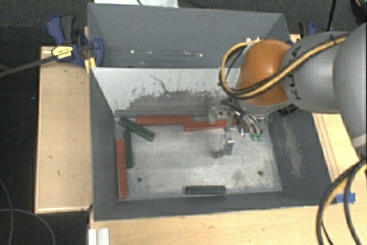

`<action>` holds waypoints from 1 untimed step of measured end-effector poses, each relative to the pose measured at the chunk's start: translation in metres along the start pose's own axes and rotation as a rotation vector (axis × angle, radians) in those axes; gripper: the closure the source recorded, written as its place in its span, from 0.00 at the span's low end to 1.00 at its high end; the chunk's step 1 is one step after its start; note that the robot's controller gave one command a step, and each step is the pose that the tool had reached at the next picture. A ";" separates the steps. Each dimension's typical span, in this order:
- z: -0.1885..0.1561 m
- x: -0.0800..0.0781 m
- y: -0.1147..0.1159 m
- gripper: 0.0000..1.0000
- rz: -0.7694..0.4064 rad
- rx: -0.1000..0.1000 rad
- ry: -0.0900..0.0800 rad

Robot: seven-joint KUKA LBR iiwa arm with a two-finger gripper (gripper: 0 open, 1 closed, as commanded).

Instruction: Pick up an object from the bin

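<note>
Red stick [200, 125], long axis left-right, pincer [229, 143] near its rt end

No word, label, brand mark, number or sign can be read on the bin [183, 37], but part of a brand mark shows on the arm [344, 72] above it
</note>
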State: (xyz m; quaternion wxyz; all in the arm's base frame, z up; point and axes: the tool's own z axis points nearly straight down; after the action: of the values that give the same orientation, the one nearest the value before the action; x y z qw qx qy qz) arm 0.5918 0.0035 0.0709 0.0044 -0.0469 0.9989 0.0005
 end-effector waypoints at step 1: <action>0.000 0.001 -0.023 0.00 0.260 0.002 -0.001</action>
State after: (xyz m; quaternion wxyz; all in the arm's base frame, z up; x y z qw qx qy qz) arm 0.5931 -0.0195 0.0710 0.0048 0.0830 0.9965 0.0001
